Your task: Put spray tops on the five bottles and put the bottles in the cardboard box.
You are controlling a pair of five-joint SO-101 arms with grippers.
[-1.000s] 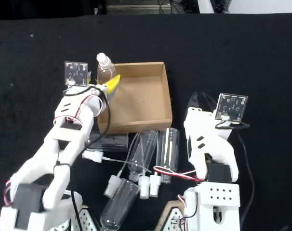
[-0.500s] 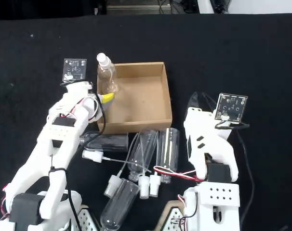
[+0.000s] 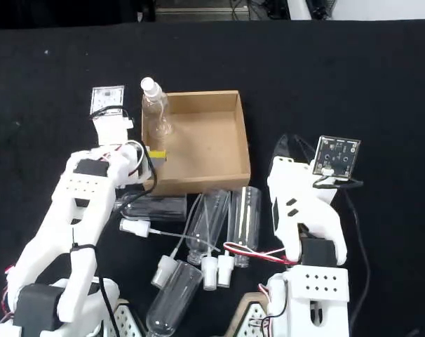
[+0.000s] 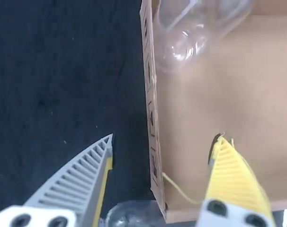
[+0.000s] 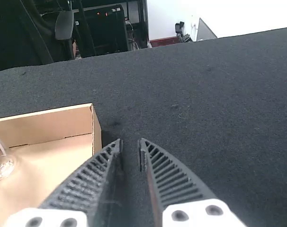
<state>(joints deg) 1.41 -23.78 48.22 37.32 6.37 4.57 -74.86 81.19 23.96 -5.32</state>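
The left gripper (image 4: pixel 164 137) has its jaws spread wide and grips nothing. Its grey finger (image 4: pixel 82 182) is outside the brown cardboard box (image 4: pixel 150 90), over the black cloth. Its yellow finger (image 4: pixel 228 179) is inside, over the box floor, so the box wall runs between the 2. In the high view the left gripper (image 3: pixel 153 155) sits at the box's left wall, left of the frame's centre. Just above it in that frame, a clear plastic bottle with a white spray top (image 3: pixel 155 111) stands in the box's upper-left corner, its capped neck showing past the rim. The left wrist view shows this bottle's rounded base (image 4: pixel 181 38) on the box floor, close to the same wall.

The right gripper (image 5: pixel 130 141) has its 2 dark fingers drawn almost together, with only a thin slit between them and nothing held. In the high view the right gripper (image 3: pixel 285 149) is over the black cloth table (image 3: pixel 353 70), just right of the box (image 3: pixel 239 133).

Below the box, 4 clear uncapped bottles lie on the cloth. 1 (image 3: pixel 153 208) lies along the front wall, 2 (image 3: pixel 209 221) (image 3: pixel 244 225) lie side by side, and 1 (image 3: pixel 174 298) is near the bottom edge. 4 white spray tops (image 3: pixel 134 227) (image 3: pixel 163 270) (image 3: pixel 210 272) (image 3: pixel 226 270) lie loose among them.
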